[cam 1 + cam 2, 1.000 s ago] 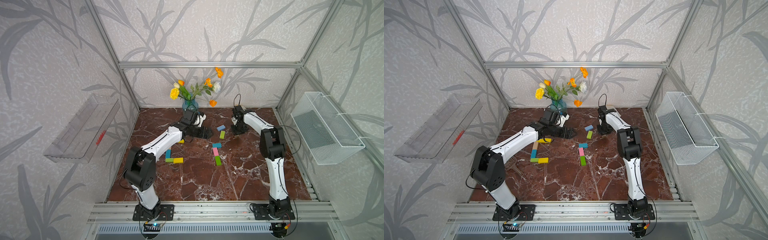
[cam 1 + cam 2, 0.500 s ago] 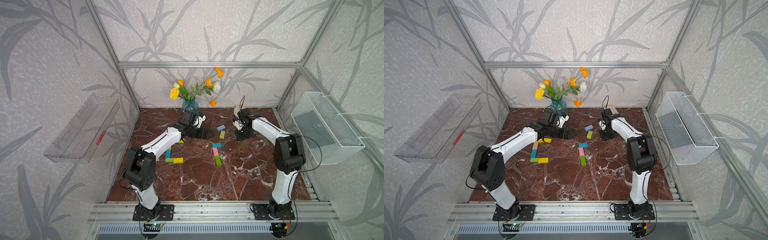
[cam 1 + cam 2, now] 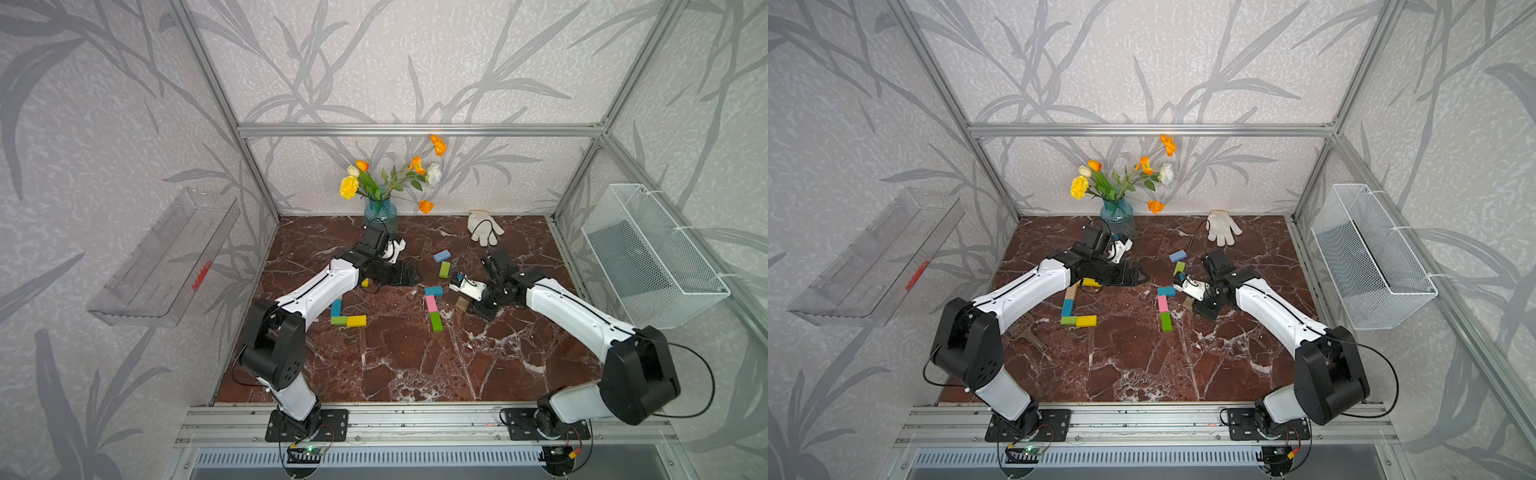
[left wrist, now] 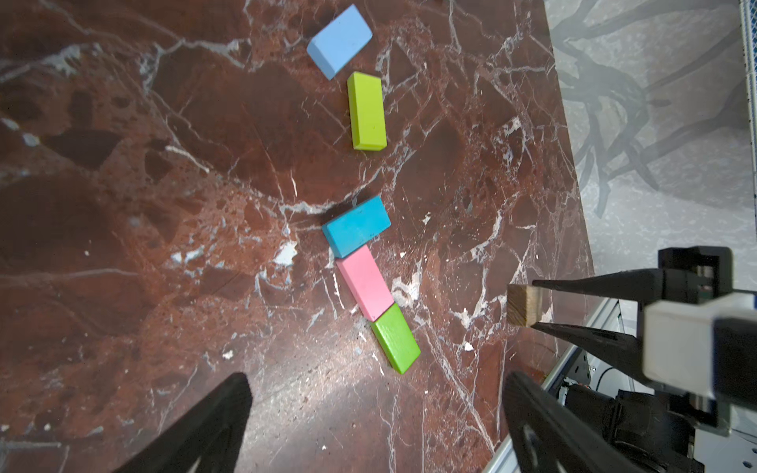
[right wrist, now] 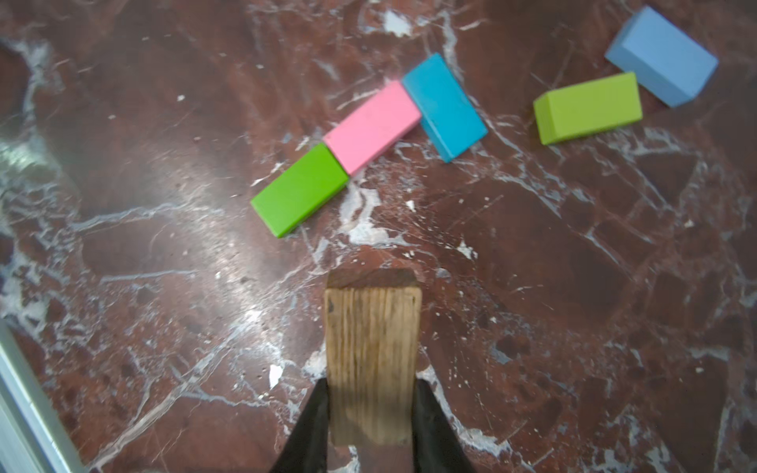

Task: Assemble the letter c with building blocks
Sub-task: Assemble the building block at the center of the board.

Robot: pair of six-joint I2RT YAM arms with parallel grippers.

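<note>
"Most of the bench (image 3: pixel 395 365) lay bare between the blocks and the front rail, so we had open room there. What did we see at the edges?"

"At the back edge stood the vase of flowers (image 3: pixel 380 214) and lay the white glove (image 3: pixel 482 227). The wire basket (image 3: pixel 648 257) and the clear shelf (image 3: pixel 166 262) hung on the side walls, off the bench. A brown scoop (image 3: pixel 1025 332) lay beside the left arm's elbow."

"And the arms?"

"Both reached low toward the middle. We found the left claw (image 4: pixel 375 374) spread wide with nothing in it, pointed at a short row: teal block (image 3: pixel 434 290) crosswise, then pink block (image 3: pixel 431 303) and green block (image 3: pixel 436 321) end to end, all touching. The right claw (image 5: pixel 370 389) pinched a tan block (image 5: pixel 372 340) by its long sides, just beside that row on the right arm's side. We could not tell whether it touched the bench."

"Where was the letter c?"

"By the left forearm we read the letter c (image 3: pixel 1068 309): tan and teal pieces as the spine, green and yellow along the near side. A yellow block (image 3: pixel 1090 282) lay at the far side, partly hidden by the arm. Its gap faced the short row. A lime block (image 3: pixel 444 269) and a light blue block (image 3: pixel 441 255) lay loose behind the row."
</note>
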